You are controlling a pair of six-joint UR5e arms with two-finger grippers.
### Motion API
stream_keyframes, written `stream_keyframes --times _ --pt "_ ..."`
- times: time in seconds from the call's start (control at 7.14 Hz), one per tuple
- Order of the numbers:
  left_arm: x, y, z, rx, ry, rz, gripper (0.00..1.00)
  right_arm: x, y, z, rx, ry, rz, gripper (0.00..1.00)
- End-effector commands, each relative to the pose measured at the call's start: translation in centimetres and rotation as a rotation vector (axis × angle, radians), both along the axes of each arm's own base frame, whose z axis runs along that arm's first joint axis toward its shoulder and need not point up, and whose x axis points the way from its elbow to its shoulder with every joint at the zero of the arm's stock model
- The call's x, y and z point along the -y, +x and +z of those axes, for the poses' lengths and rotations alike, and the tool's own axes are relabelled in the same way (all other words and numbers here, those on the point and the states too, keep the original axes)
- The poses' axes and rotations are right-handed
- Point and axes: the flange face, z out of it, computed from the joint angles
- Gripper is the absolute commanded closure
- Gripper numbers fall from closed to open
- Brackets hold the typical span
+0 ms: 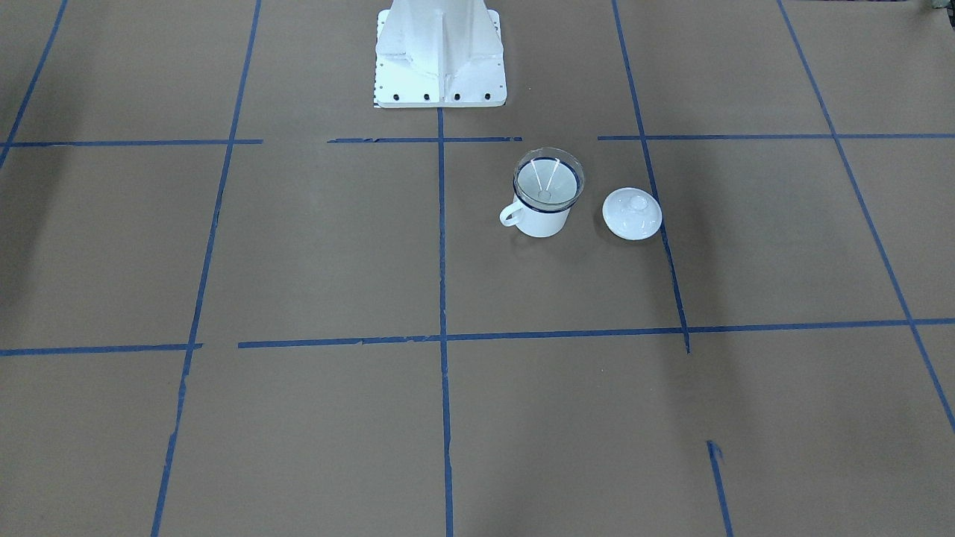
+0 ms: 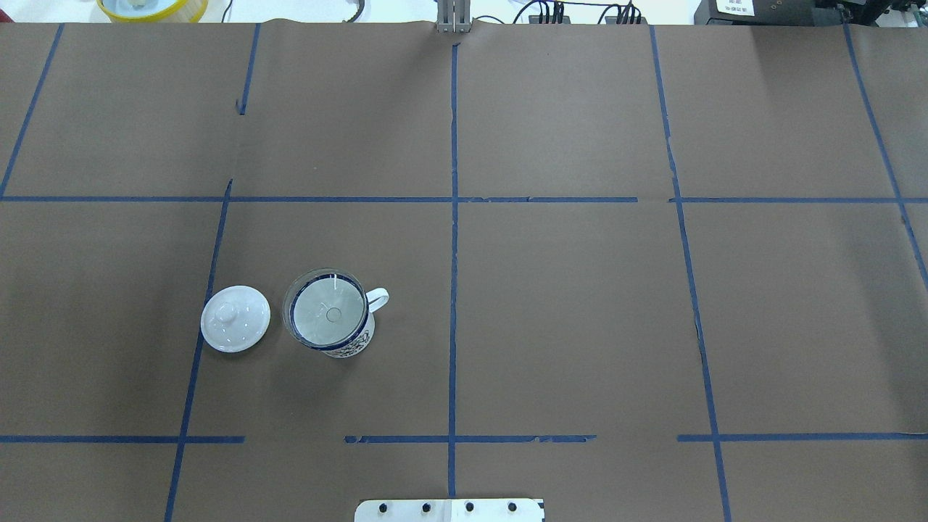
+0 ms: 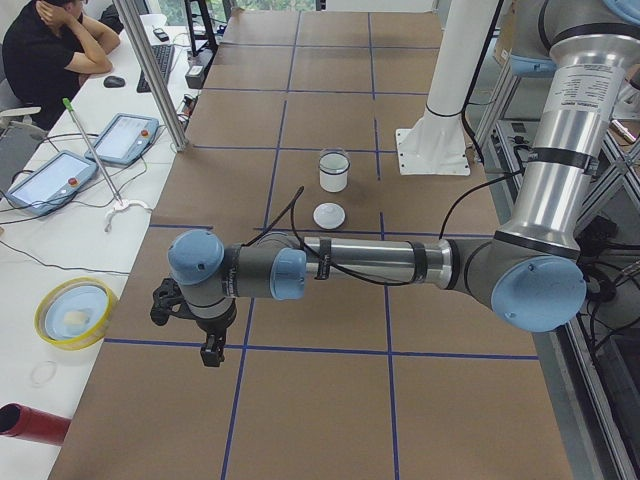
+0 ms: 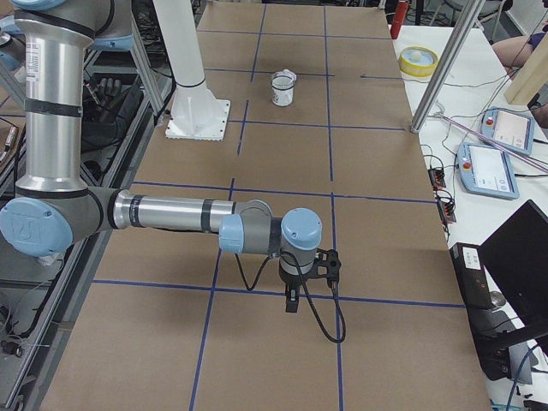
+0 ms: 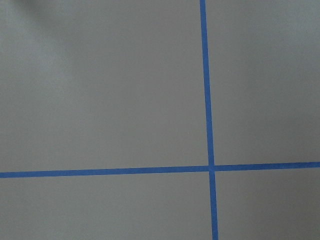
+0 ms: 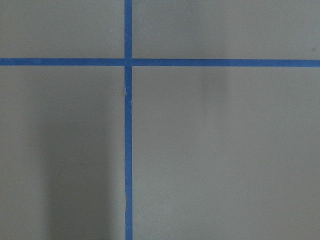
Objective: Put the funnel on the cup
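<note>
The clear funnel sits mouth up in the white blue-rimmed cup, spout down inside it. Both also show in the overhead view, the funnel in the cup, and small in the left view as the cup. My left gripper hangs over the table far from the cup, seen only in the side view; I cannot tell if it is open. My right gripper hangs at the other end, also only in a side view; I cannot tell its state. Both wrist views show only brown paper and blue tape.
A white domed lid lies on the table beside the cup, apart from it. The robot's white base stands behind. A yellow bowl, a red cylinder and teach pendants lie on the side bench, where a person sits.
</note>
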Motion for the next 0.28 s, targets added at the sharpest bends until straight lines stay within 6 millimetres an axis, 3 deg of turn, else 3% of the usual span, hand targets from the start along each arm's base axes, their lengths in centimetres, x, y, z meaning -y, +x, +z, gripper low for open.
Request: stream_keyframes --times 0.0,0.14 --pt "-0.4 0.0 -1.2 -0.004 -0.041 0.001 0.00 0.0 0.0 0.0 0.000 0.000 0.000 0.00" --pt "-0.2 0.0 -2.4 -0.003 -0.046 0.001 0.00 0.0 0.0 0.0 0.000 0.000 0.000 0.00"
